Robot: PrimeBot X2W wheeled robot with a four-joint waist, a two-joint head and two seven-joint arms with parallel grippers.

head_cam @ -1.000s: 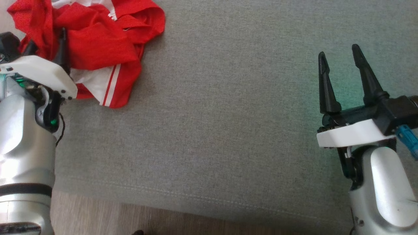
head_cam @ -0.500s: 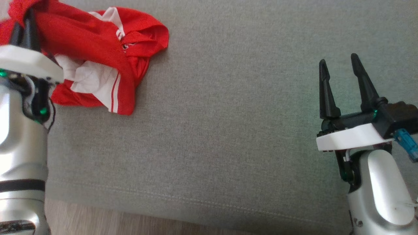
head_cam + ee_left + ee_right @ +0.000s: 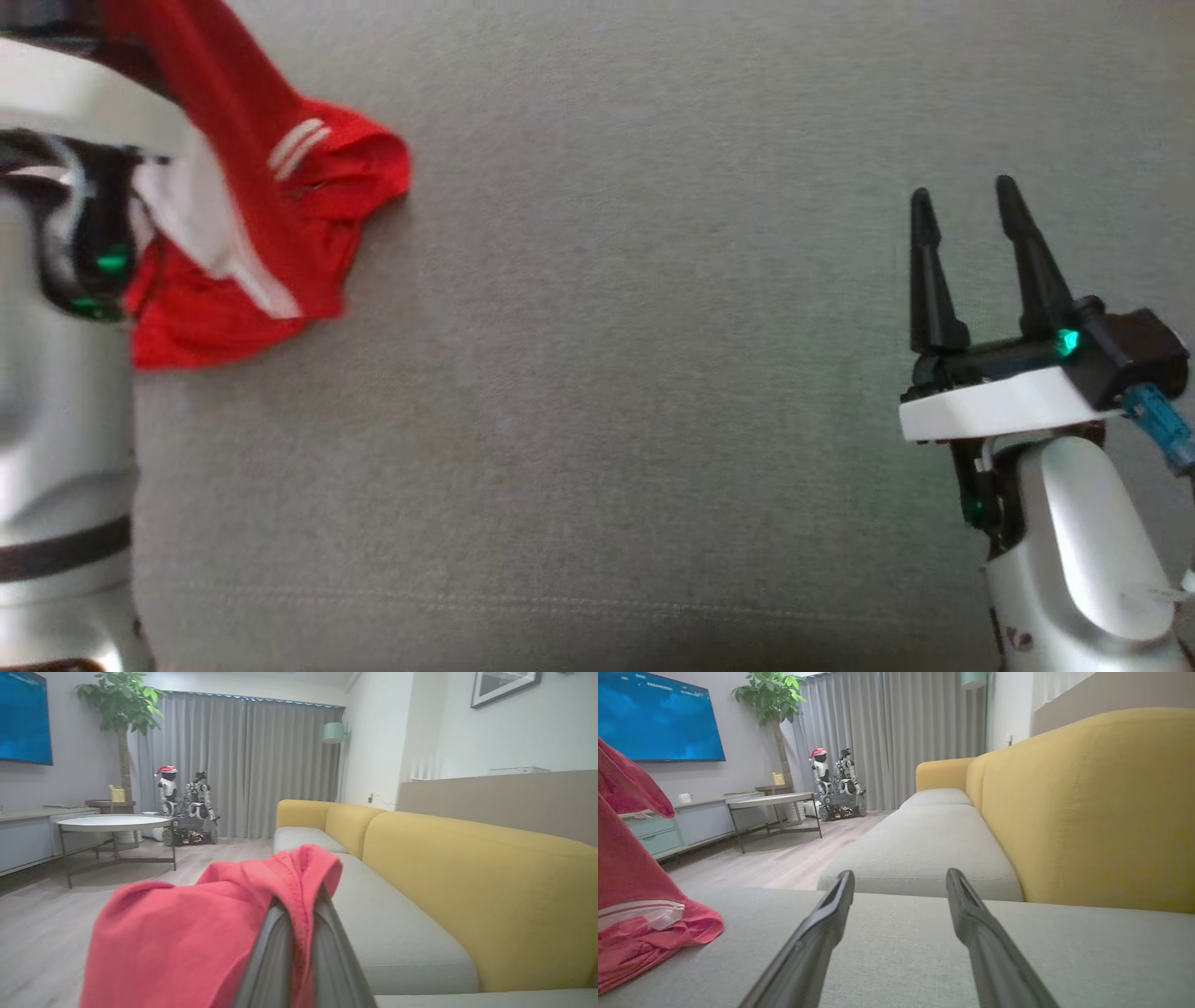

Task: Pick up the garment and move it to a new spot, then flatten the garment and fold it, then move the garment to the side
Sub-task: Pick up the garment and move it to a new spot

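The garment [image 3: 280, 215] is a red shirt with white panels and stripes. It hangs from the upper left of the head view, and its lower part still lies bunched on the grey sofa seat [image 3: 607, 373]. In the left wrist view my left gripper [image 3: 301, 900] is shut on a red fold of the garment [image 3: 187, 933], which drapes over and left of the fingers. My right gripper [image 3: 966, 201] stands open over bare cushion at the right, far from the cloth. In the right wrist view the right gripper [image 3: 899, 877] holds nothing, and the garment [image 3: 635, 896] hangs at the left edge.
A yellow backrest [image 3: 467, 882] runs along the sofa's right side. Beyond the cushions is wooden floor [image 3: 37, 933] with a round coffee table [image 3: 112, 822]. Another robot [image 3: 187, 807] stands by the grey curtains, and a wall screen [image 3: 658, 718] hangs above a low cabinet.
My left gripper has shut on the garment and lifted it, so the crumpled pile now hangs stretched from the upper left. The head camera has also shifted. The right gripper stays open.
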